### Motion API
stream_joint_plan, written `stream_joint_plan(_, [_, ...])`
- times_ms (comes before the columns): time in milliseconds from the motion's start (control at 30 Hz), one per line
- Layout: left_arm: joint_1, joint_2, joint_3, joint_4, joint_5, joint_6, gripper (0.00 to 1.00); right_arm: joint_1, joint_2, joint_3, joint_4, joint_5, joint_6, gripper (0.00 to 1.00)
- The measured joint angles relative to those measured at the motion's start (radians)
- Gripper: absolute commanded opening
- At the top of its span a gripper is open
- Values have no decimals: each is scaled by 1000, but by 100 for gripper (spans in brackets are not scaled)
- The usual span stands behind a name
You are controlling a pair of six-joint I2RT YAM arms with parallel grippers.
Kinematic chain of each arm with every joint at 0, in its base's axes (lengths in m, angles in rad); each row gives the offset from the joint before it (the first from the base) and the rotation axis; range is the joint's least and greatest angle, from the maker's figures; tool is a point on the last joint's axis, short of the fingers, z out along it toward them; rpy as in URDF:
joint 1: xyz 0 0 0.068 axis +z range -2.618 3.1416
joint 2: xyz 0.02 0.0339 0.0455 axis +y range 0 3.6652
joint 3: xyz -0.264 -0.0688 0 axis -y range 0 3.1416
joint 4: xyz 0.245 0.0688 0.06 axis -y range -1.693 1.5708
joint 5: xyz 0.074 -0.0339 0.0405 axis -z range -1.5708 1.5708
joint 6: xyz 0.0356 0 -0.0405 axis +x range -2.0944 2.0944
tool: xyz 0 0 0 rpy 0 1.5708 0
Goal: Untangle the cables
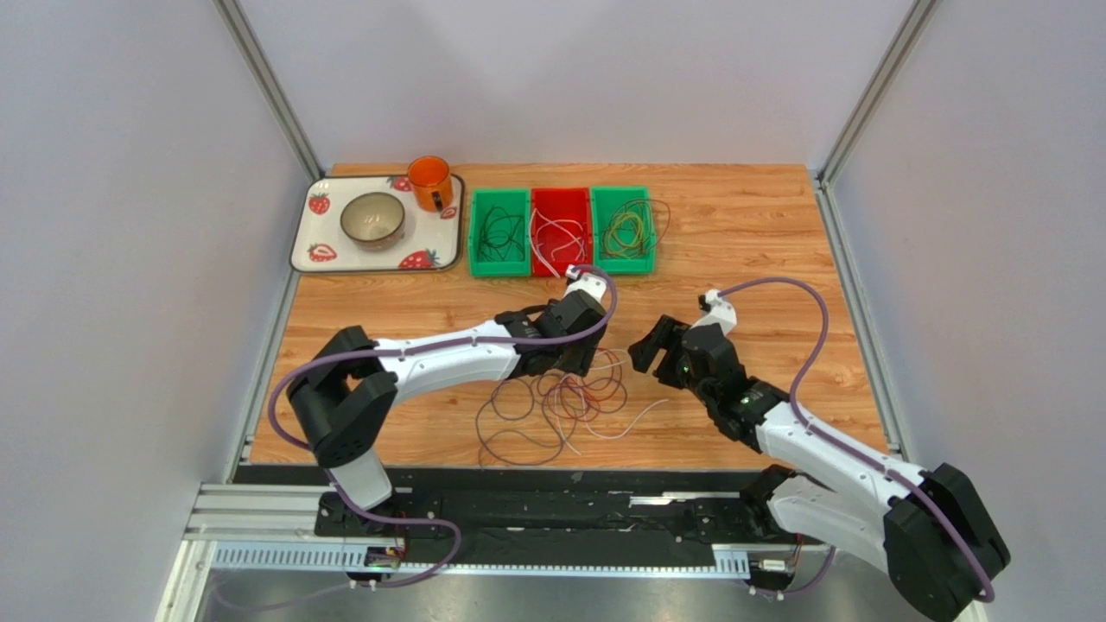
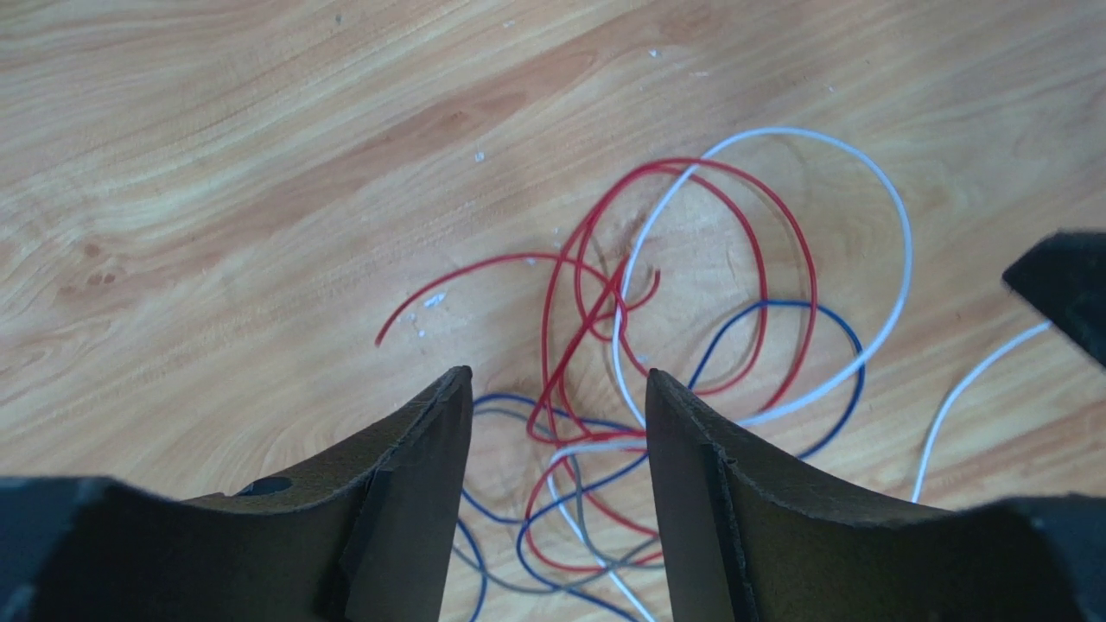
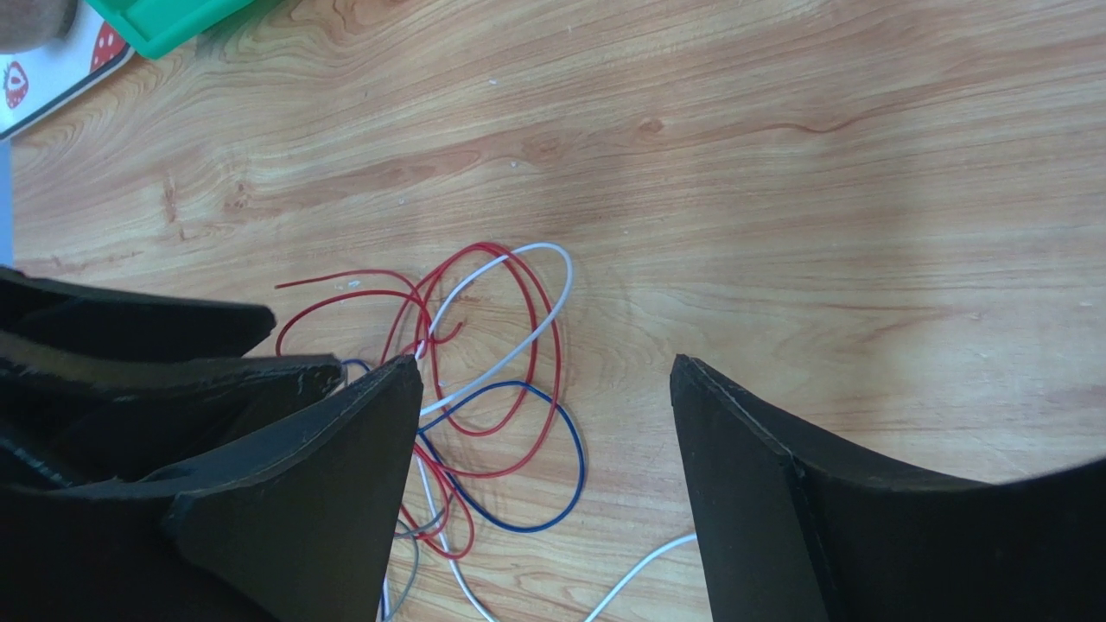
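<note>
1. Lying in one loose heap on the tabletop, the cables sit toward the near edge, between the two arms and well apart from the bins at the far side
2. The heap mixes a red wire, a white wire and a blue wire, looped over one another; it spreads wider from left to right than from near to far
3. The left tool hangs directly over the far right part of the heap, its fingers parted to a middling gap, with red, white and blue strands crossing the wood between them; no strand looks pinched
4. The right tool stands wide and empty, just to the right of the heap, with the loops lying ahead of it and toward its left finger
5. The left arm is the nearer one, so the coming move probably turns on the strands straight below its fingers; several lie there together, so one grip could lift the whole knot
</note>
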Motion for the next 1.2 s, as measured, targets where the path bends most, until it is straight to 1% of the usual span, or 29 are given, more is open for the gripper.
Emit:
stream_joint_plan(67, [6, 35, 17, 9, -6, 8, 38, 0, 29, -3, 34, -18, 1, 75])
stream_joint_plan(100, [9, 45, 20, 14, -8, 11, 23, 0, 45, -3, 53, -26, 5, 75])
stream_joint_plan(200, [16, 74, 28, 18, -8, 22, 0, 2, 92, -3, 94, -53, 20, 74])
stream_joint_plan(233, [18, 79, 30, 19, -8, 26, 0, 2, 111, -2, 101, -62, 28, 74])
stream_joint_plan(333, [19, 81, 30, 19, -8, 31, 0, 2, 161, 10, 102, -76, 59, 69])
stream_joint_plan(400, [19, 81, 33, 19, -8, 31, 0, 2, 181, 14, 106, -84, 76, 62])
stream_joint_plan(467, [19, 81, 36, 21, -8, 29, 0, 2, 205, 17, 117, -95, 90, 51])
stream_joint_plan(533, [19, 81, 37, 21, -5, 28, 0, 2, 238, 22, 132, -108, 104, 45])
stream_joint_plan(567, [19, 81, 38, 21, -5, 28, 0, 2, 251, 24, 137, -114, 110, 38])
stream_joint_plan(600, [19, 81, 39, 21, -5, 27, 0, 2, 263, 27, 141, -119, 114, 34])
stream_joint_plan(633, [19, 81, 39, 21, -5, 26, 0, 2, 274, 30, 146, -123, 118, 28])
stream_joint_plan(667, [19, 80, 39, 21, -4, 25, 0, 2, 285, 33, 150, -130, 122, 19])
stream_joint_plan(733, [19, 80, 39, 21, -5, 24, 0, 2, 296, 41, 152, -141, 126, 13])
stream_joint_plan(767, [19, 80, 39, 21, -5, 24, 0, 2, 299, 47, 151, -146, 132, 0])
stream_joint_plan(1067, [19, 54, 39, 8, -5, 21, 0, 2, 299, 74, 151, -153, 134, 0])
stream_joint_plan(1200, [20, 6, 56, -51, -23, 35, 0, 2, 292, 89, 107, -113, 95, 0])
